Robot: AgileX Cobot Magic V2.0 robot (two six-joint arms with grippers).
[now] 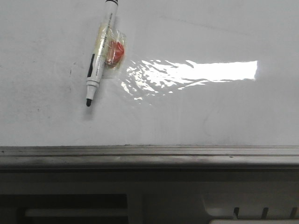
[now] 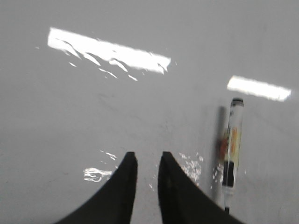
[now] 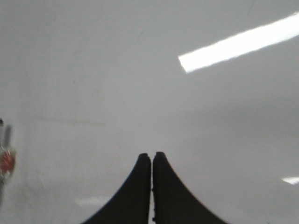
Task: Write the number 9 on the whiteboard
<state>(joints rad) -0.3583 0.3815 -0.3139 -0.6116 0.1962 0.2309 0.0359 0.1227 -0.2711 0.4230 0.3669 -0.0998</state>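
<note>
The whiteboard (image 1: 196, 112) fills the front view, glossy white with a grey metal ledge (image 1: 149, 151) along its lower edge. No number 9 shows on it in any view. A white marker (image 1: 99, 56) with black ends lies on the board at upper left, uncapped tip toward the ledge, with clear tape and a red piece (image 1: 116, 52) stuck to it. My left gripper (image 2: 147, 156) is open and empty above the board, the marker (image 2: 232, 149) beside it and apart. My right gripper (image 3: 152, 156) is shut and empty over bare board. Neither gripper shows in the front view.
Bright ceiling-light glare (image 1: 205, 70) lies across the middle of the board, with wrinkled clear film (image 1: 140, 81) beside the marker. Small dark specks (image 1: 71, 72) mark the left part. Below the ledge is the robot's grey base (image 1: 149, 200).
</note>
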